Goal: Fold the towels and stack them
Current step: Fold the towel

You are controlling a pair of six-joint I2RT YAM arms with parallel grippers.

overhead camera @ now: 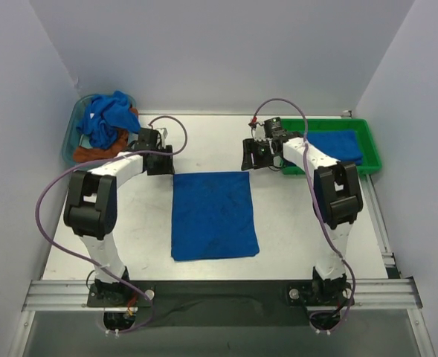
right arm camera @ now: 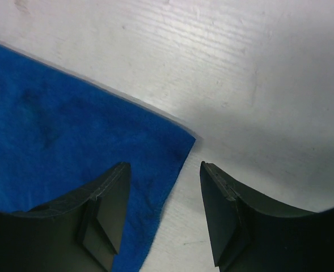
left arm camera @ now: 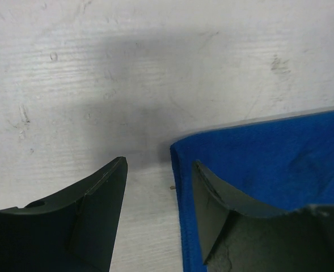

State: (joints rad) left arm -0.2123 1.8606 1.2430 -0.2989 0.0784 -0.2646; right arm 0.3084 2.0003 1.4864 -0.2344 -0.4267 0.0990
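A blue towel (overhead camera: 213,214) lies flat in the middle of the table. My left gripper (overhead camera: 161,165) is open at its far left corner; in the left wrist view (left arm camera: 158,170) one finger is over the towel (left arm camera: 269,153) and the other over bare table. My right gripper (overhead camera: 250,160) is open at the far right corner; in the right wrist view (right arm camera: 164,170) the towel's corner (right arm camera: 70,136) lies between the fingers. A folded blue towel (overhead camera: 336,145) lies in the green tray (overhead camera: 370,149). Crumpled blue and orange towels (overhead camera: 105,123) fill a clear bin at the back left.
The clear bin (overhead camera: 71,126) stands on the table's back left corner. The green tray sits at the back right, beside the right arm. White walls close in the back and sides.
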